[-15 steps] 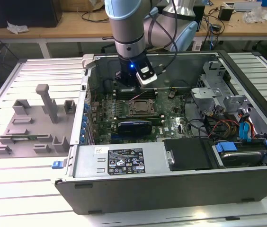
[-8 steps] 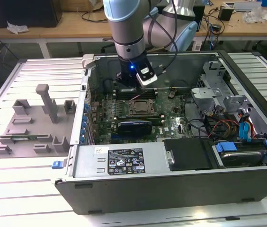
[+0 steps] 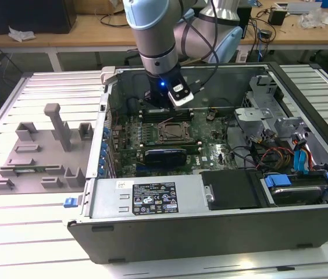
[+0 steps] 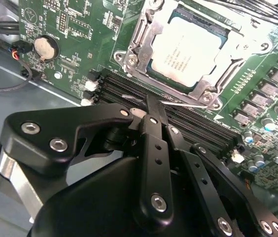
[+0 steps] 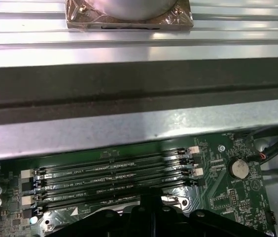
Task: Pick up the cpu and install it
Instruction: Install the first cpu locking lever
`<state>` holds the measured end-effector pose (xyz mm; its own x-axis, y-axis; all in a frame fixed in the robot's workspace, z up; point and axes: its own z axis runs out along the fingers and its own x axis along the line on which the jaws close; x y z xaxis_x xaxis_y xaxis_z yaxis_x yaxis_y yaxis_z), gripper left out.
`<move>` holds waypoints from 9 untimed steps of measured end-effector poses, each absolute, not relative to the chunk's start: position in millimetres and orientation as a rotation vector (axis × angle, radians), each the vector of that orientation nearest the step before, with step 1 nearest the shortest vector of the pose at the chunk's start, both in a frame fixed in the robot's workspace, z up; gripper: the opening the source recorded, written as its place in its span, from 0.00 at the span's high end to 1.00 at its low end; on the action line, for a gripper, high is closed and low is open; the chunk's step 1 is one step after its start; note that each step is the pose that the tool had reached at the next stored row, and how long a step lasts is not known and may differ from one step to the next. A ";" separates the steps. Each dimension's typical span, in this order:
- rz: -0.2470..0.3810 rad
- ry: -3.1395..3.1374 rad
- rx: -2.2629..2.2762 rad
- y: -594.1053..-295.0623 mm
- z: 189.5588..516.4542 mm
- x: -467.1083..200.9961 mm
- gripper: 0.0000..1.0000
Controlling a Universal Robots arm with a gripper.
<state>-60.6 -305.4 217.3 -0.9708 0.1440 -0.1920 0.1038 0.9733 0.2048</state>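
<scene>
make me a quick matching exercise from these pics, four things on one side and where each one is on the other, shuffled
Things:
1. cpu
2. gripper
3. grey fixture tray
4. coin cell battery

Places:
A. on the table outside the case, at the exterior view's left
B. in the motherboard socket
C. above the memory slots
D. on the green board, apart from the socket

Pairs: 1-B, 2-C, 3-A, 4-D

In the exterior view the end effector is visible at the end of the arm; in the first wrist view the picture edge crops it.
</scene>
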 end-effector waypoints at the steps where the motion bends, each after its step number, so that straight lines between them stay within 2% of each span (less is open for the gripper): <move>1: 0.286 2.910 0.188 -305.4 216.6 -60.6 0.89; 9: 0.278 2.896 0.259 -302.2 213.2 -60.9 0.89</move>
